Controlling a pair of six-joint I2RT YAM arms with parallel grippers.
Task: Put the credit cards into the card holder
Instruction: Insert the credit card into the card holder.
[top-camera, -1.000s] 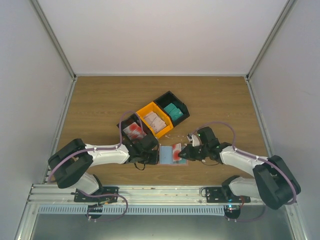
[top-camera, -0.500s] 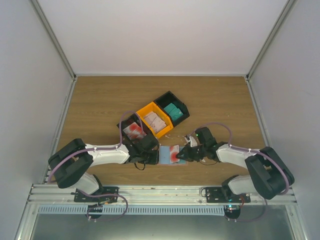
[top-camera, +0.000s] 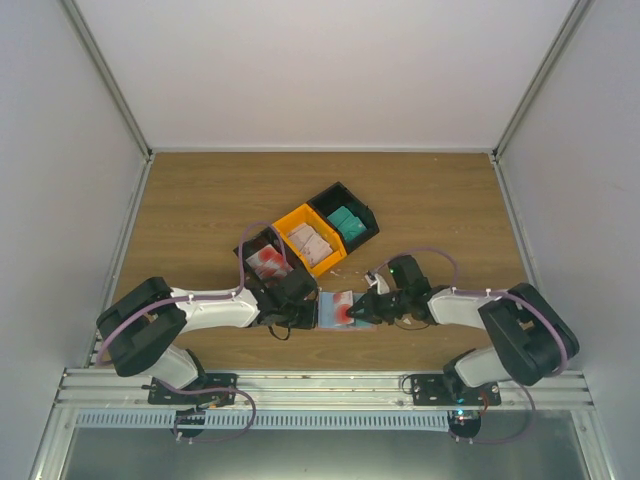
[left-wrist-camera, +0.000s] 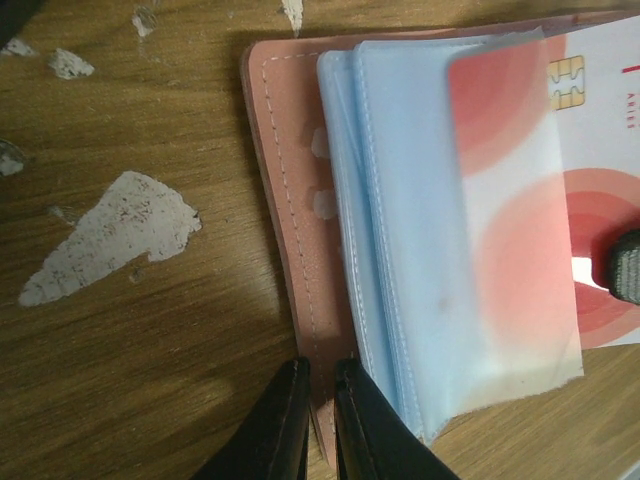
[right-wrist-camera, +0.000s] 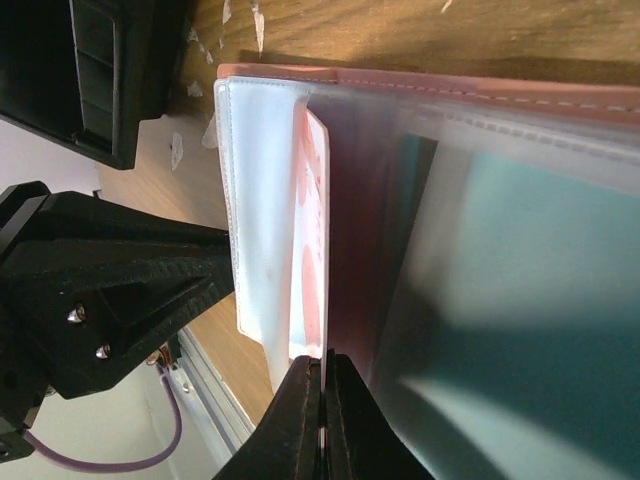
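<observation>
**Card partway into its sleeve**

My right claw (right-wrist-camera: 320, 366) is pinching the red-and-white card (right-wrist-camera: 312, 230) by its near edge. The card stands edge-on straight ahead of the tips, its far edge already under a clear sleeve (right-wrist-camera: 262, 200) of the card holder (right-wrist-camera: 520, 88). I judge I grip it at the tail so I can push it in sideways.

My left claw (left-wrist-camera: 321, 372) has its fingers pressed almost together on the holder's pink cover edge, directly at its tips. I read that as a pinch to stop the holder sliding under the push.

The left wrist view shows how deep the card sits: about half of it lies under the blue film and one long side sticks out on the far side from this claw. The right wrist view hides that, but shows a teal card (right-wrist-camera: 520, 260) pocketed beside its tips. Only the top view shows all the bins (top-camera: 312, 238) just beyond both claws.
</observation>
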